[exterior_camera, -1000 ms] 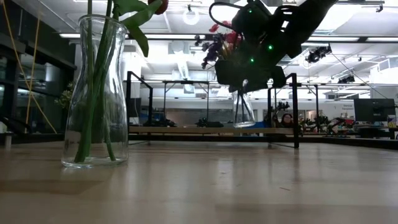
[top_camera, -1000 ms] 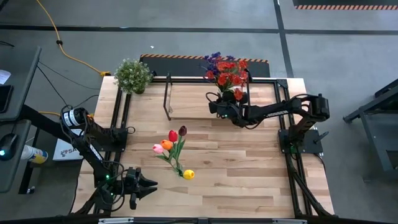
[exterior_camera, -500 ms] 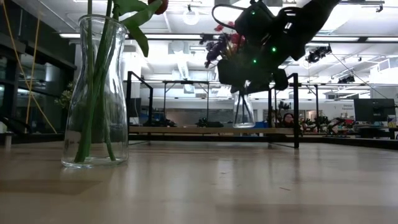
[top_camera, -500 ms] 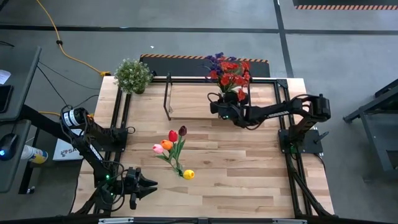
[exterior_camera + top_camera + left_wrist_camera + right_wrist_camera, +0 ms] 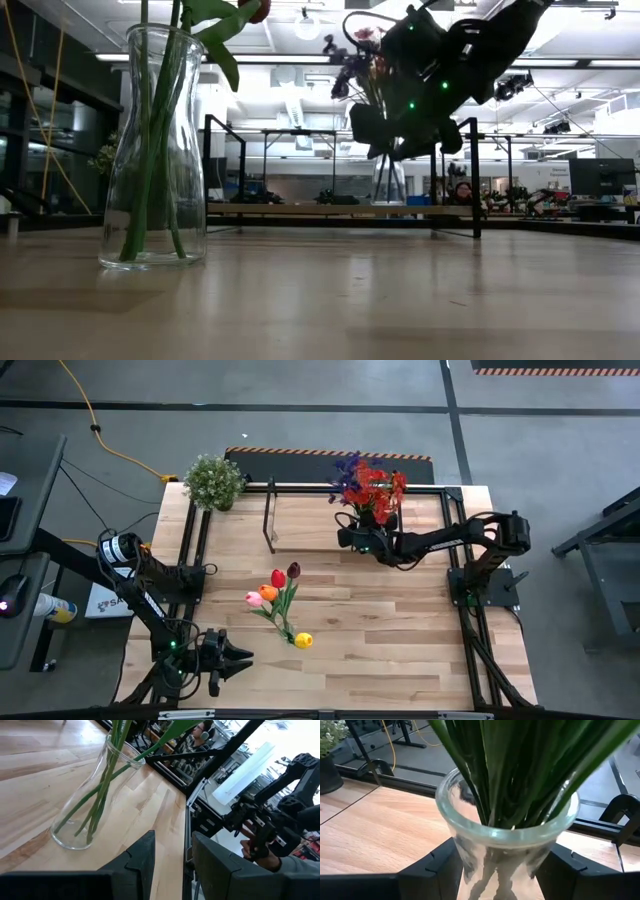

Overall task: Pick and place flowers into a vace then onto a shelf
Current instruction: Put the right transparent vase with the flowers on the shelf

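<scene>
My right gripper (image 5: pixel 358 540) is partly open around a clear glass vase (image 5: pixel 507 850) of red and purple flowers (image 5: pixel 368 482) over the right end of the shelf (image 5: pixel 305 525), a light-wood board on a black frame. The vase also shows in the low view (image 5: pixel 388 182). A second glass vase (image 5: pixel 155 150) with tulips (image 5: pixel 278 588) stands by its base on the middle of the table. My left gripper (image 5: pixel 232 658) is open and empty at the table's near left corner, with the tulip vase (image 5: pixel 95 795) ahead of it. My right gripper has the vase's neck, just below the rim (image 5: pixel 470 832), between its two fingers (image 5: pixel 437 867), one on each side. The fingers come about level from the table's right side. The vase is nearly upright. Its base (image 5: pixel 388 203) is level with the shelf board; I cannot tell whether it rests on it.
A bushy green potted plant (image 5: pixel 213 480) stands at the far left corner. The shelf's black upright loops (image 5: pixel 270 515) rise beside the vase in my right gripper. A person (image 5: pixel 462 190) sits in the room behind the table. Bare tabletop (image 5: pixel 400 640) lies at the near right.
My right gripper has sunk a little and shifted slightly toward the near edge, its fingers now a little more open around the vase. The flower heads have shifted a little with it, and the bouquet is still over the shelf.
</scene>
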{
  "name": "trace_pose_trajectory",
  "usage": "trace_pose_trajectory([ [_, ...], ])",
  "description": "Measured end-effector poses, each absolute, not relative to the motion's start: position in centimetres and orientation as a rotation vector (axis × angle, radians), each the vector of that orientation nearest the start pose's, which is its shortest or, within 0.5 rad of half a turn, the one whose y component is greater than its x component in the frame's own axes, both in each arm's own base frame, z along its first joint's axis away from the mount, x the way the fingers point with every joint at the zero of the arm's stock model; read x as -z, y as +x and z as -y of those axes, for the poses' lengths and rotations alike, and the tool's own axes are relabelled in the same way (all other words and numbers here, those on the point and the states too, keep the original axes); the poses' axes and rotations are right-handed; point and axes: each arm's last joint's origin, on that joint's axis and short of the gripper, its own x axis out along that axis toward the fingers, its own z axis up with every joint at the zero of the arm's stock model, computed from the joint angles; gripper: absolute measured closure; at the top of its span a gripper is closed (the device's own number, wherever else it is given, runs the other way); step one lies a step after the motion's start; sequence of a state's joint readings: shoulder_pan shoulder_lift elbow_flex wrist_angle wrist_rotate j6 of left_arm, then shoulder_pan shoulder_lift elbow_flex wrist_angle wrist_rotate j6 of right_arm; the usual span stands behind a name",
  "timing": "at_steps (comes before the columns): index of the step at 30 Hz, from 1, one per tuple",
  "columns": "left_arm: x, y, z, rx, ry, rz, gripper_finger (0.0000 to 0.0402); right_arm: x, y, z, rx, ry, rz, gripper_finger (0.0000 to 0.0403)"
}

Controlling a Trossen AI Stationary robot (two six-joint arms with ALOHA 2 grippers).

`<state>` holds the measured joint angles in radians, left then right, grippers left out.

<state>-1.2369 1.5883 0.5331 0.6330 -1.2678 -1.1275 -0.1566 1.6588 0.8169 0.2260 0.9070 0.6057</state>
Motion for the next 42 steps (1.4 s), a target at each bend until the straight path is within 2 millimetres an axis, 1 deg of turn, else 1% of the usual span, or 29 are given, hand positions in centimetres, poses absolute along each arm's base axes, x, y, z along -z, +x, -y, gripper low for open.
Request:
trace_pose_trajectory([
  [11,-15.21,11.36,24.33,-0.099,-0.717,-0.099,0.0238,-17.5,31.58,7.17,1.099,0.326,-0.281,0.0202],
  [28,-15.03,11.33,24.25,-0.103,-0.693,-0.106,0.0238,-17.39,31.67,7.06,1.044,0.352,-0.309,0.0171],
  [34,-15.03,11.33,24.25,-0.103,-0.692,-0.106,0.0238,-17.21,31.66,7.02,1.005,0.364,-0.341,0.0169],
  [42,-14.99,11.33,24.23,-0.104,-0.688,-0.107,0.0238,-17.11,31.6,7.0,1.003,0.361,-0.357,0.017],
])
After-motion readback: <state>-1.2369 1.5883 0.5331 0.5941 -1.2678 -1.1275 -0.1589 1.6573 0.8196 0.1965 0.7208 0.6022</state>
